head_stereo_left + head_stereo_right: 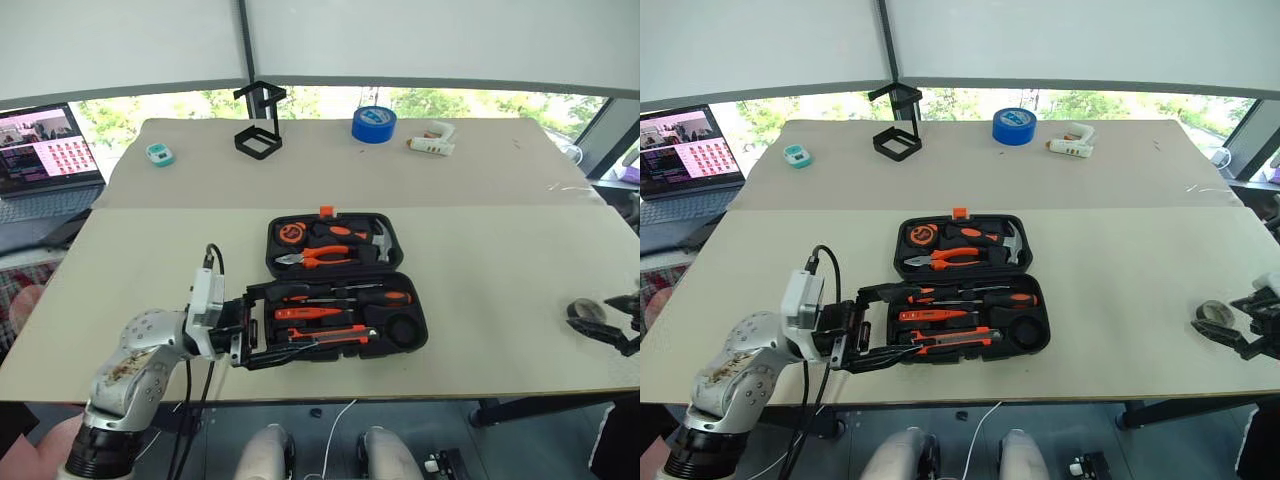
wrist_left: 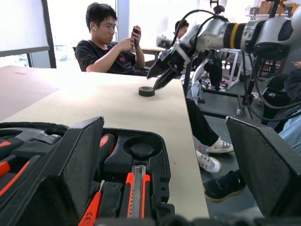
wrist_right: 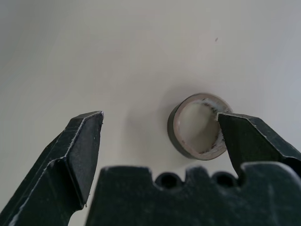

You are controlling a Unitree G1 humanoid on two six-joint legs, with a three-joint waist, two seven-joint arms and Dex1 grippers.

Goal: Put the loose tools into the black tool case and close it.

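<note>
While the left gripper [image 1: 872,330] gapes beside the tool case [image 1: 970,300], the right gripper [image 3: 160,136] spreads over the tape roll [image 3: 197,126]

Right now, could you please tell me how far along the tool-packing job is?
Screwdrivers and utility knife already lie in the open black plastic tool case. The open right gripper hovers over the small black tape roll near the table's right edge. Left: seat the roll, close the case.
</note>
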